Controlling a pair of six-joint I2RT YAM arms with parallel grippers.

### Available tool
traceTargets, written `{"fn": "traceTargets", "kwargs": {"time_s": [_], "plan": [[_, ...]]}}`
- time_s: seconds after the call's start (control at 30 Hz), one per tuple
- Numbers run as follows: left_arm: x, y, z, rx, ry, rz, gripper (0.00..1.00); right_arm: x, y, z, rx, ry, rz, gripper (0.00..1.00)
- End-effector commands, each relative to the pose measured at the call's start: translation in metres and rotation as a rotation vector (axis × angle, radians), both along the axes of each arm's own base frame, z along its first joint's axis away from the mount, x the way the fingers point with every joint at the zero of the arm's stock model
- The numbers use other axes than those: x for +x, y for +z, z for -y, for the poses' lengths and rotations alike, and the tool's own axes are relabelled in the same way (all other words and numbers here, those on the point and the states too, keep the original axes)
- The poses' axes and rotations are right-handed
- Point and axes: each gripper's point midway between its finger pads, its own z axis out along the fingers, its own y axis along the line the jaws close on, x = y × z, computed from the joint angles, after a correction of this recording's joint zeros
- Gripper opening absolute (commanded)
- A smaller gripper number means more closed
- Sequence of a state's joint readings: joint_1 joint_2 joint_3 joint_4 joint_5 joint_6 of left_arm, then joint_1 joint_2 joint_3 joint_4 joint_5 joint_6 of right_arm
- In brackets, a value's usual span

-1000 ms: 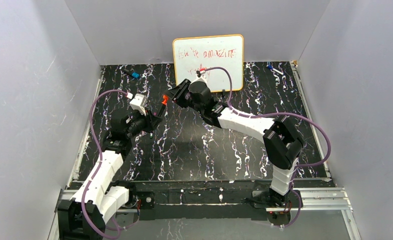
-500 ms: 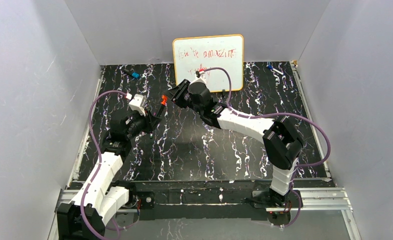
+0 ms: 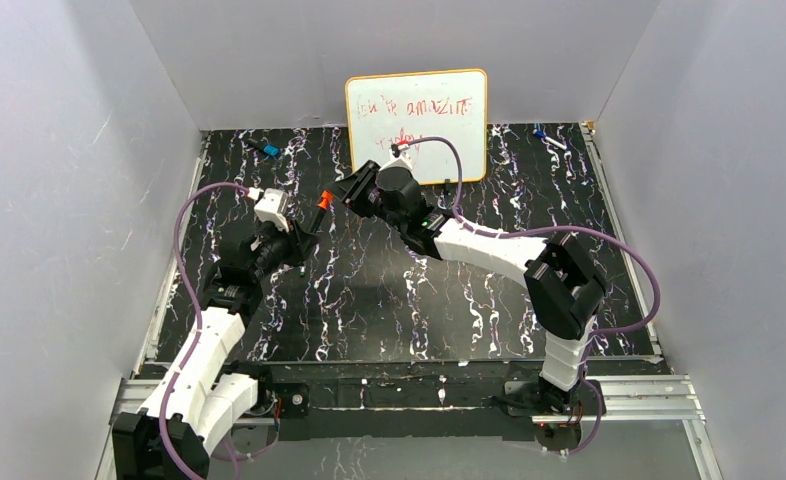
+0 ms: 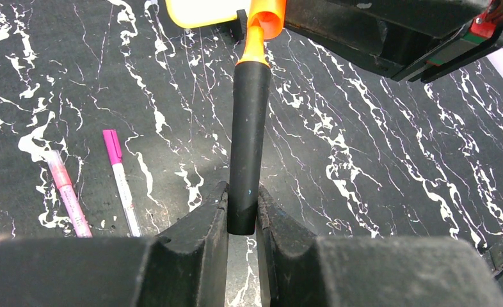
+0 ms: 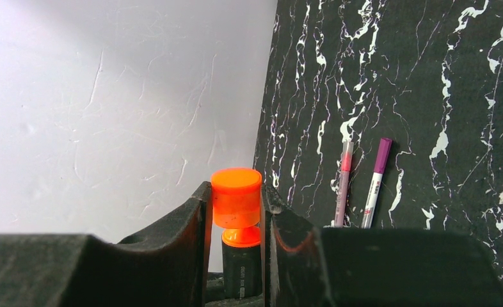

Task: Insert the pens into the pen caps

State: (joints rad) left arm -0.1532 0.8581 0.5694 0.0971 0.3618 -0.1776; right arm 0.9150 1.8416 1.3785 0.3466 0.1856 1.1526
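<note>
Change: both arms have edged slightly toward the counter's left side since a second ago, pen and cap staying together.
Left gripper: closed on the lower barrel of the thick black marker with a tapered orange end, aiming it at the other arm.
Right gripper: pinching the short orange plastic cap by its sides.
Meeting point: in the air, left of centre. The marker's orange end sits at the cap's mouth, apparently not pushed home.
Slim pale markers: two, side by side on the black marbled counter, seemingly capped in pink and purple.
Risk: off-axis pushing could jam the tip on the rim, twist the cap loose, or slide the marker back through its grip.
</note>
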Motion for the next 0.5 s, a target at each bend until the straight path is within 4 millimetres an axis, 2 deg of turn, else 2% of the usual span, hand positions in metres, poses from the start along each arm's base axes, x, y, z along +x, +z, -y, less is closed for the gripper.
{"fn": "traceTargets", "kwargs": {"time_s": [0.0,0.47], "plan": [[0.016,0.027,-0.009,-0.025,0.072,0.1,0.0,-0.03,0.002,-0.015,0.001,0.099,-0.004,0.01],[0.013,0.042,0.01,-0.087,-0.031,0.158,0.0,-0.033,-0.009,-0.023,-0.015,0.115,-0.018,0.01]]}}
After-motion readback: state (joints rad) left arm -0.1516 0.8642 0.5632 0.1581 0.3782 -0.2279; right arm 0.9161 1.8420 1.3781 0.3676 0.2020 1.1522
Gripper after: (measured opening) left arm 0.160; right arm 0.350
